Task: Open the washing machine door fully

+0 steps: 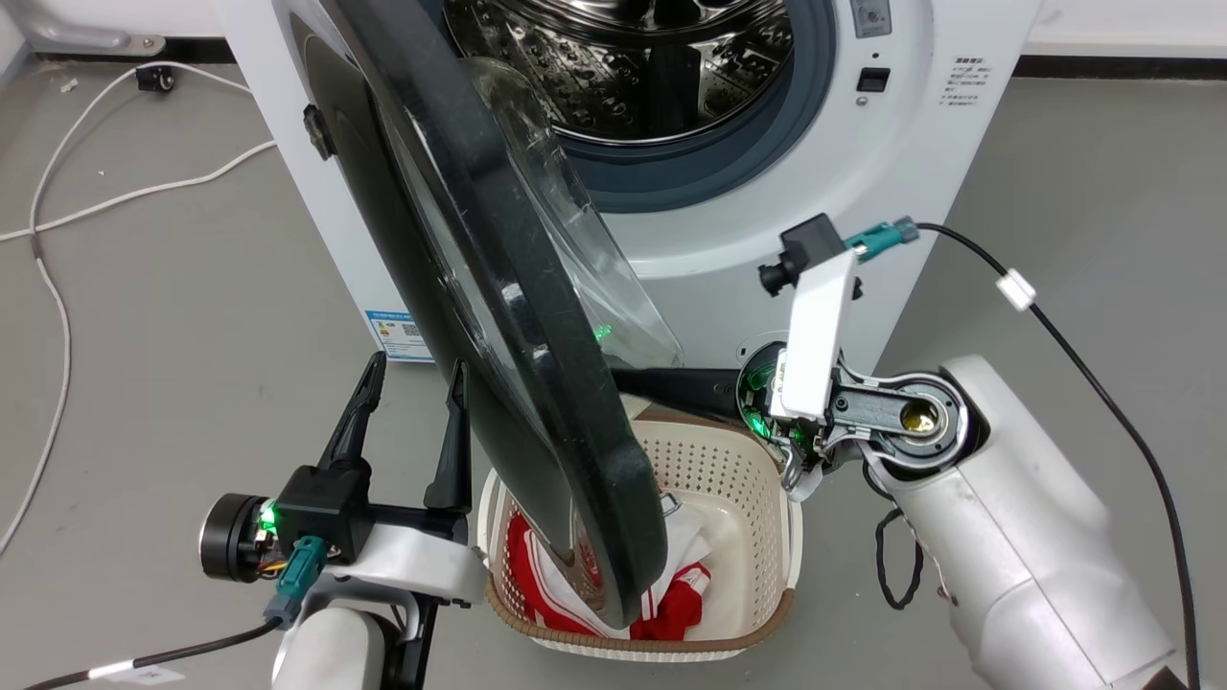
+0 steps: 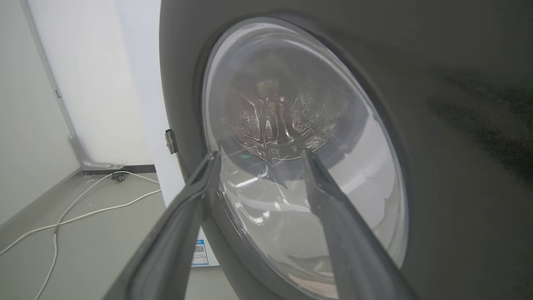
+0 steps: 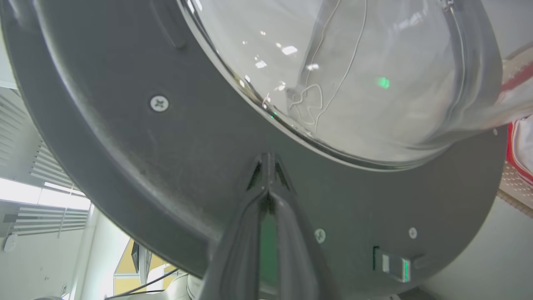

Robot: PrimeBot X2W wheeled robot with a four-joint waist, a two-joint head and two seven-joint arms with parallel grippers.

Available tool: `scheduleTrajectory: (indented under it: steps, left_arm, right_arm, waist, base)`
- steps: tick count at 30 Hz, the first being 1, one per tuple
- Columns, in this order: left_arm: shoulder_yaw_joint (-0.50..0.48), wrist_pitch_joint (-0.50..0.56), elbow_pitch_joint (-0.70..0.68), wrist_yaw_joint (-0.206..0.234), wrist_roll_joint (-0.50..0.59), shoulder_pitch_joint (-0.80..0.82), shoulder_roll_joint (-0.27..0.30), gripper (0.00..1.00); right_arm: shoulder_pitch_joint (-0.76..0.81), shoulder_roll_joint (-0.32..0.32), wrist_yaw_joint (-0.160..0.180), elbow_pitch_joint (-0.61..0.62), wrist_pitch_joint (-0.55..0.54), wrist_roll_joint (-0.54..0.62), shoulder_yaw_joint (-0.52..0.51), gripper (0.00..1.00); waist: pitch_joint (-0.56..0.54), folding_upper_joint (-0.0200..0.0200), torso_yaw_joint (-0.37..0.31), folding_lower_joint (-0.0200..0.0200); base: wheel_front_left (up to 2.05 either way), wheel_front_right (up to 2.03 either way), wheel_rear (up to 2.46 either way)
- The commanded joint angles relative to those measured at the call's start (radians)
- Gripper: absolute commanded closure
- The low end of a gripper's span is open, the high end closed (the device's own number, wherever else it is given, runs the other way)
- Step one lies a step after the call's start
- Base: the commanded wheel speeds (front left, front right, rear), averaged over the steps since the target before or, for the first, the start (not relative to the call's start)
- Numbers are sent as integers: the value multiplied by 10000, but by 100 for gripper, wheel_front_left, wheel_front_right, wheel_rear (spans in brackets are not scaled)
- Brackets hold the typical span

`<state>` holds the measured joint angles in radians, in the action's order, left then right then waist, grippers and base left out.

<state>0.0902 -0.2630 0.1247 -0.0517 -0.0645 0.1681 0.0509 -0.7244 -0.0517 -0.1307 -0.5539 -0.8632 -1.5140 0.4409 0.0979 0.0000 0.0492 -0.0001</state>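
Door (image 1: 498, 316) roughly half open, standing edge-on off machine (image 1: 729, 240) front; rest of swing left to do. Right gripper (image 3: 266, 175) fingers pressed together, empty, tips seemingly against door's inner face. Left gripper (image 1: 418, 364) spread wide, empty, beside outer face. Drum (image 1: 623, 67) looks empty. Basket (image 1: 767, 498) on floor under door holds red-white clothes (image 1: 681, 599).

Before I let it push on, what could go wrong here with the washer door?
The right gripper, shut, seems to bear on the smooth inner face of the washing machine door with its tips alone, so it may slip. The left gripper stands open beside the outer face, where the swinging door might strike it.
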Motion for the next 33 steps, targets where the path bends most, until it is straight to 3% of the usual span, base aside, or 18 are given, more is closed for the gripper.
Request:
scheduleTrajectory:
  steps: [1,10,17,21,22,27,33]
  left_arm:
    - [-14,-24,11,45,4,-103,-10,0]
    - [-217,-24,31,68,48,-470,-4,0]
    - [-439,-24,66,71,86,-804,18,0]
    - [-531,-24,58,82,82,-906,20,0]
    - [-556,-24,57,86,79,-948,19,0]
    - [-704,-24,47,80,50,-1030,25,0]
    - [-785,-24,-4,85,38,-1009,21,0]
  right_arm:
    - [198,26,0,68,259,-116,-34,100]
    - [1455,22,0,-36,4417,-125,-1085,100]
    - [3000,-108,0,197,6198,-574,-2227,99]
    - [4076,-298,0,791,6990,-651,-2800,4]
    - [4339,-368,0,942,7220,-544,-2880,0]
    - [5284,-657,0,2104,8360,367,-2952,0]
    - [5766,-1271,0,3032,10504,3763,-2601,0]
  waist:
    - [-30,0,-33,1]
    - [-372,0,-314,1]
    - [-692,0,-533,1]
    - [-779,0,-635,1]
    - [-795,0,-661,1]
    - [-852,0,-812,1]
    - [-873,0,-920,1]
  base:
    - [0,0,0]
    - [0,0,0]
    - [0,0,0]
    - [0,0,0]
    - [0,0,0]
    - [0,0,0]
    - [0,0,0]
